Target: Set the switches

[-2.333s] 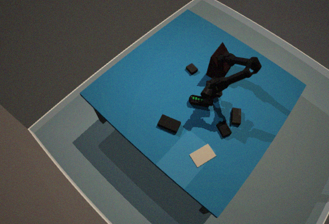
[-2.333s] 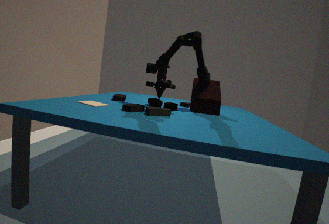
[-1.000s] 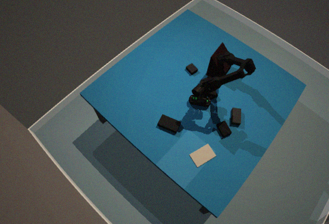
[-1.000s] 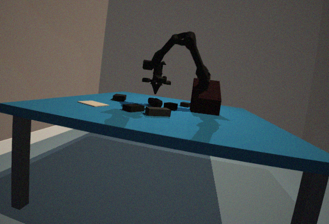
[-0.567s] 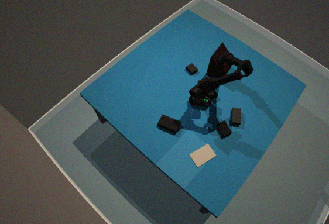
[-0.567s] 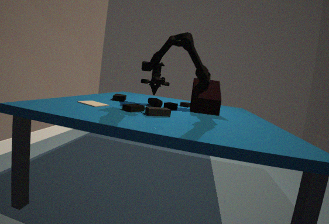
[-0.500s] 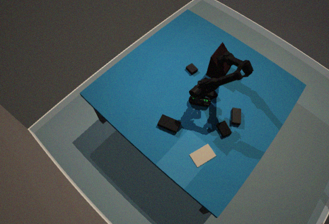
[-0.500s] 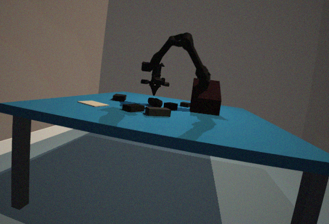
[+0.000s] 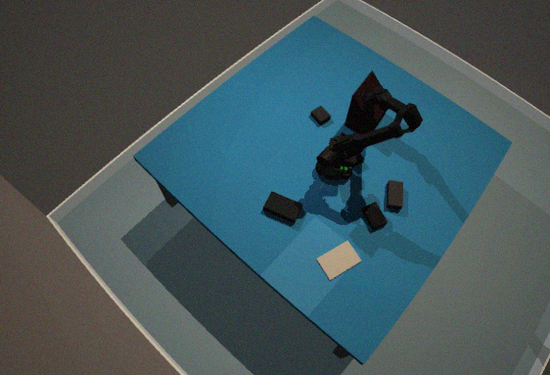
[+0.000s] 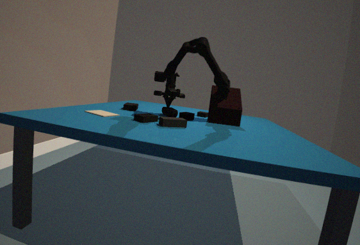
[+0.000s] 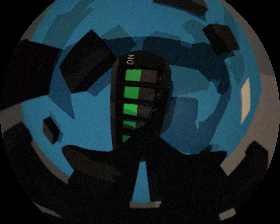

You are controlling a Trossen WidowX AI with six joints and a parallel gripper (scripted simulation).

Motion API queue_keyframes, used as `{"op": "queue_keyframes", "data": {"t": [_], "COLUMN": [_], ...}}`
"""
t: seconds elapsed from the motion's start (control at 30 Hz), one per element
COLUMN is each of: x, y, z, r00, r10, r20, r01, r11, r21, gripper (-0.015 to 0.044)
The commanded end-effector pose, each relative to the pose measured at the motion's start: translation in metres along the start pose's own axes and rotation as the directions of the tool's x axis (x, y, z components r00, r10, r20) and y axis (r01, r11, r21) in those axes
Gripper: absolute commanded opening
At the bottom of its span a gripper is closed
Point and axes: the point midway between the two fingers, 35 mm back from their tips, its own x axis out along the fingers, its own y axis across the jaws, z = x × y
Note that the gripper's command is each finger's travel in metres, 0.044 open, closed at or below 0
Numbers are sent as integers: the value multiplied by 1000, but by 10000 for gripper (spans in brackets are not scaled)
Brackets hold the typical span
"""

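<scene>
The dark grey controller unit (image 9: 334,175) (image 10: 170,112) (image 11: 116,95) sits with its switches facing up. In the wrist view, "ON" is printed near its far end, and several rockers show green left parts and dark right parts. The third green part from that end looks brightest; which ends are pressed down is hard to tell. The near end is hidden behind my fingers, and the underside label is out of sight. My gripper (image 10: 168,106) (image 11: 143,129) is shut and empty, pointing down, with its tips at or just above the unit's top.
A dark block (image 10: 186,116) (image 11: 86,62) lies close beside the unit. Other blocks (image 9: 283,209) (image 9: 374,216) (image 9: 394,195) and a small one (image 9: 321,116) (image 11: 51,129) lie around. A dark red box (image 9: 363,108) (image 10: 225,114) stands by the arm's base. A cream card (image 9: 339,259) (image 10: 102,113) (image 11: 245,100) lies flat.
</scene>
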Motion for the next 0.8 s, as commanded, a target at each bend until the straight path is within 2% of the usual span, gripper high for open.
{"op": "queue_keyframes", "data": {"t": [0.0, 0.37, 0.53, 0.77], "x": [4, 8, -34, -37], "y": [0, 0, 0, 7], "z": [0, 0, 0, -6], "r00": [1000, 1000, 1000, 1000], "r10": [-4, -4, -3, -3], "r20": [3, 3, 1, 1], "r01": [4, 4, 3, 3], "r11": [1000, 1000, 1000, 1000], "r21": [6, 6, 5, 6], "gripper": [0, 0, 0, 0]}}
